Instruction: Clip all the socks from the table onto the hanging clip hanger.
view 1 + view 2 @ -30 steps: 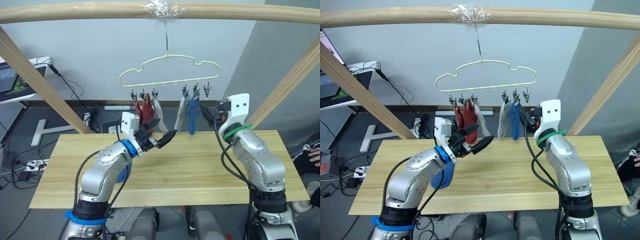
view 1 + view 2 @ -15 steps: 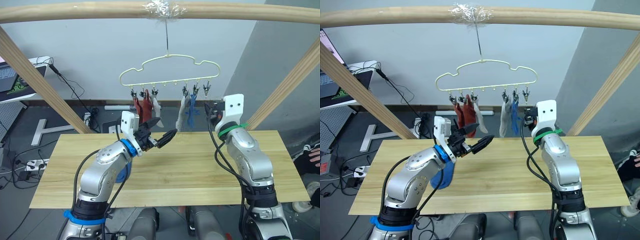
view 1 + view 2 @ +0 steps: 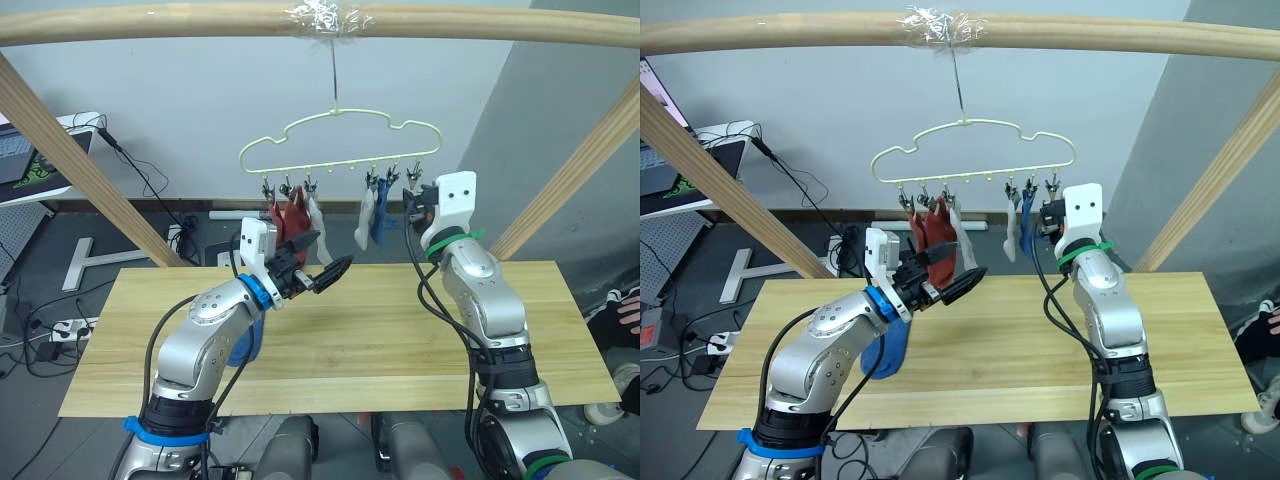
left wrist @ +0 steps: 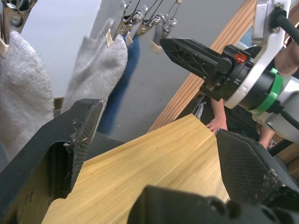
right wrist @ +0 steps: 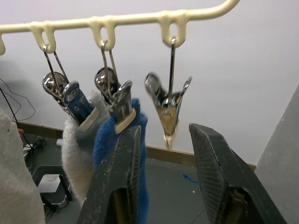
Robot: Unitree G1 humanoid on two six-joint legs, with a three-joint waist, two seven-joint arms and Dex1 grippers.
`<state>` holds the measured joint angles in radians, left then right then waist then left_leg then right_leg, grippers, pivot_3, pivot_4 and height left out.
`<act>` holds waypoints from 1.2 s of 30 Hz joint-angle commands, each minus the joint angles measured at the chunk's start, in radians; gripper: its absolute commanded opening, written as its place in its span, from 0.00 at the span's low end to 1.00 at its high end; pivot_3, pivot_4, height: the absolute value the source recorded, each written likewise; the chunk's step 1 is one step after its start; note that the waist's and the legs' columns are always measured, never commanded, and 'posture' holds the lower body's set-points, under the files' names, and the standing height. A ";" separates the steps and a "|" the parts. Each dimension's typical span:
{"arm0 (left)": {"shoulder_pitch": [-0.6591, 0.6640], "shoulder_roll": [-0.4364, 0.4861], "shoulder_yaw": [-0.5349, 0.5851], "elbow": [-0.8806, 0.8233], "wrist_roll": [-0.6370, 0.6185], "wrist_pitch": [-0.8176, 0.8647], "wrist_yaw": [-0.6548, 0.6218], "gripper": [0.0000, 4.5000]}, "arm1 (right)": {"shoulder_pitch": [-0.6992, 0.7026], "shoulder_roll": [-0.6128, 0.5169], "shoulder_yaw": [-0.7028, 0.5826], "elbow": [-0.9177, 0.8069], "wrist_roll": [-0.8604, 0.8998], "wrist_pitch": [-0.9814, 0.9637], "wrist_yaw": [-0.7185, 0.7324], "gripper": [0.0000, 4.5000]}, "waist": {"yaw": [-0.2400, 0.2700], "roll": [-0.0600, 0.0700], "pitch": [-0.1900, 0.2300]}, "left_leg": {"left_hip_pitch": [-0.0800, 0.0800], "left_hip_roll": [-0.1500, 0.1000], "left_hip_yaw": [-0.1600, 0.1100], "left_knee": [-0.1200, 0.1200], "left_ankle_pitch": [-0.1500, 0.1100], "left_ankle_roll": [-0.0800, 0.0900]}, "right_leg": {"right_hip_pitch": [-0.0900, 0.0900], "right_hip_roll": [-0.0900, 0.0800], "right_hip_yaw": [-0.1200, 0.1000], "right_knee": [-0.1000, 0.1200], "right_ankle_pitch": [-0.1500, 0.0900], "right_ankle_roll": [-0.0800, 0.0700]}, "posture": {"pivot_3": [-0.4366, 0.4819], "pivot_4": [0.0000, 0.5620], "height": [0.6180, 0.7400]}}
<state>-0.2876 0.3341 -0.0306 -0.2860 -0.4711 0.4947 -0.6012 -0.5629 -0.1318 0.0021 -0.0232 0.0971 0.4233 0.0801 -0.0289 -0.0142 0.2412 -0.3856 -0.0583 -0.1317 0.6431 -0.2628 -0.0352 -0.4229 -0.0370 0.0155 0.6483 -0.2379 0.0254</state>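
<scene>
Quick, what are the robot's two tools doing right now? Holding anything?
Left tool: open, holding nothing.
Right tool: open, empty, raised at the hanger's free end clip.

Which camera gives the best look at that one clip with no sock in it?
The right wrist view: the empty clip hangs close up beyond the right claw. Both eye views show it small on the clip hanger; the left wrist view catches it obliquely.

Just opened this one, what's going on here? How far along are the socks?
Five socks hang from the clip hanger: two rust red socks and a grey sock on one side, another grey one and a blue sock on the other. The right gripper is raised by the one empty clip, fingers open. The left gripper hovers open and empty over the table, where the last blue sock lies under that arm.
</scene>
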 commanded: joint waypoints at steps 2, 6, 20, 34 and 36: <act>-0.013 0.007 0.020 -0.069 -0.025 -0.003 -0.001 1.00 | -0.063 0.016 -0.003 0.018 -0.012 -0.059 -0.004 0.38 | 0.000 0.000 0.000 | 0.000 0.000 0.000 0.000 0.000 0.000 | 0.000 0.000 0.000 0.000 0.000 0.000 | 0.52 0.40 1.00; -0.017 0.011 0.025 -0.078 -0.031 0.000 -0.001 1.00 | -0.079 0.025 0.010 0.039 -0.023 -0.075 0.001 0.38 | 0.000 0.000 0.000 | 0.000 0.000 -0.001 0.000 0.000 0.000 | 0.000 0.000 -0.001 0.001 0.000 0.000 | 0.53 0.39 1.00; -0.081 0.012 0.044 -0.117 -0.090 0.041 0.017 1.00 | -0.115 0.017 0.005 0.102 -0.041 -0.127 0.016 0.38 | 0.000 0.000 0.000 | 0.000 0.000 0.000 0.000 0.000 0.000 | 0.000 0.000 0.000 0.002 0.000 0.000 | 0.53 0.40 1.00; -0.100 0.002 0.044 -0.137 -0.109 0.040 0.030 1.00 | -0.145 0.008 -0.007 0.153 -0.040 -0.158 0.026 0.38 | 0.000 0.000 0.000 | 0.001 0.000 0.000 0.001 0.000 0.000 | 0.000 0.000 0.000 0.002 0.000 0.000 | 0.54 0.42 1.00; -0.101 0.001 0.043 -0.137 -0.109 0.039 0.032 1.00 | -0.146 0.008 -0.008 0.155 -0.040 -0.160 0.026 0.38 | 0.000 0.000 0.000 | 0.000 0.000 0.000 0.001 0.000 0.000 | 0.000 0.000 0.000 0.002 0.000 0.000 | 0.54 0.42 1.00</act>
<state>-0.3830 0.3345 0.0046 -0.3826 -0.5681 0.5398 -0.5745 -0.6850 -0.1197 0.0064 0.1594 0.0599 0.2895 0.1063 -0.0288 -0.0141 0.2411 -0.3851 -0.0584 -0.1319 0.6438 -0.2627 -0.0354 -0.4230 -0.0370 0.0154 0.6508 -0.2376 0.0251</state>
